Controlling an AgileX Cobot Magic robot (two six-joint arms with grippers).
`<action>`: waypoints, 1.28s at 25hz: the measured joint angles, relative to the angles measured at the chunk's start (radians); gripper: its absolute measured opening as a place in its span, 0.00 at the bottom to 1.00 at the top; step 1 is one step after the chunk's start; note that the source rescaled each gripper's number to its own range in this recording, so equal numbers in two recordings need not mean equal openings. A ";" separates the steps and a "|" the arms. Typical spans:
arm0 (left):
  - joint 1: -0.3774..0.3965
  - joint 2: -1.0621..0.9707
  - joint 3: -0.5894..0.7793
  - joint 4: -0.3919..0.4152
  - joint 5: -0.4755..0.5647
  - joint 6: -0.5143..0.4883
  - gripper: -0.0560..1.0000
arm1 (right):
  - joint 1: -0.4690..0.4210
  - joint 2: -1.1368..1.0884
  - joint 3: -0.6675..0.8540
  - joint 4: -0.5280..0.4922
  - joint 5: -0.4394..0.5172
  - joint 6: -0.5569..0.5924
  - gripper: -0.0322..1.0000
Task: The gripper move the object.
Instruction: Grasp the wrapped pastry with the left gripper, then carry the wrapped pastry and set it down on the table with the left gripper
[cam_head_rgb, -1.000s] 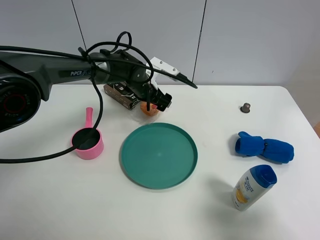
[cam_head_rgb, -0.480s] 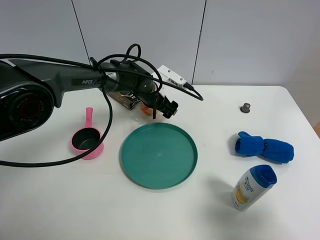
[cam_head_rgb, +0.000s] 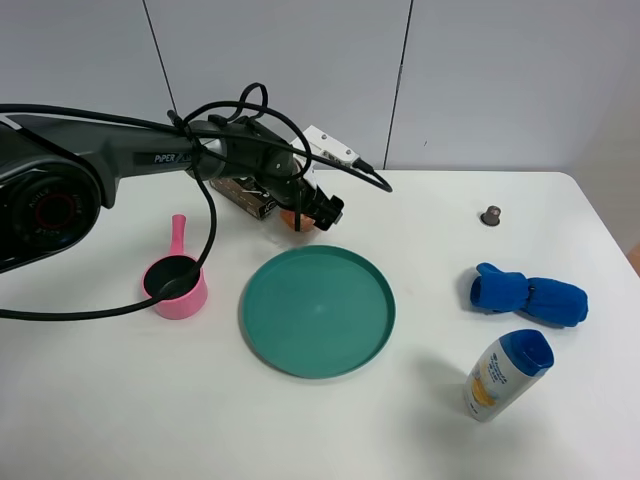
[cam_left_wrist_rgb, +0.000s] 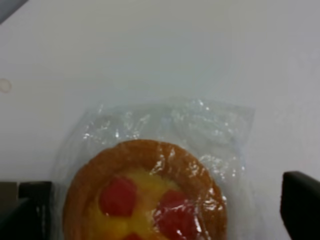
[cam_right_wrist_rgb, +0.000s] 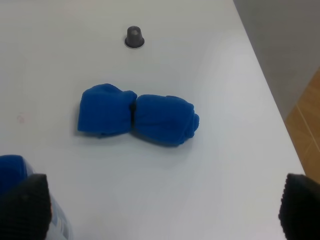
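**Left fingers (cam_left_wrist_rgb: 300, 205) wide on either side of the muffin (cam_left_wrist_rgb: 147, 195); nothing gripped.**

Your left arm reaches to the back of the table (cam_head_rgb: 420, 440). Its fingers stand wide, one on each side of the wrapped muffin. One finger is clear of the wrap; the other is just beside the wrap's edge, and contact there cannot be told. The muffin sits on the table in clear crinkly wrap, just beside the dark box (cam_head_rgb: 243, 190) and just behind the rim of the green plate (cam_head_rgb: 318, 310), not on it. A pink scoop (cam_head_rgb: 176, 285) stands left of the plate. Your right fingers (cam_right_wrist_rgb: 22, 207) are wide too and hold nothing. They hang short of the blue cloth (cam_right_wrist_rgb: 137, 117), with a grey cap (cam_right_wrist_rgb: 134, 37) beyond it and the bottle (cam_head_rgb: 505, 375) near one finger.
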 joint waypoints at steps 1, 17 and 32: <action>0.001 0.000 0.000 0.000 0.000 0.000 0.93 | 0.000 0.000 0.000 0.000 0.000 0.000 1.00; 0.007 0.063 -0.001 -0.003 -0.028 0.000 0.93 | 0.000 0.000 0.000 0.000 0.000 0.000 1.00; 0.014 0.067 -0.003 -0.003 -0.045 0.000 0.06 | 0.000 0.000 0.000 0.000 0.000 0.000 1.00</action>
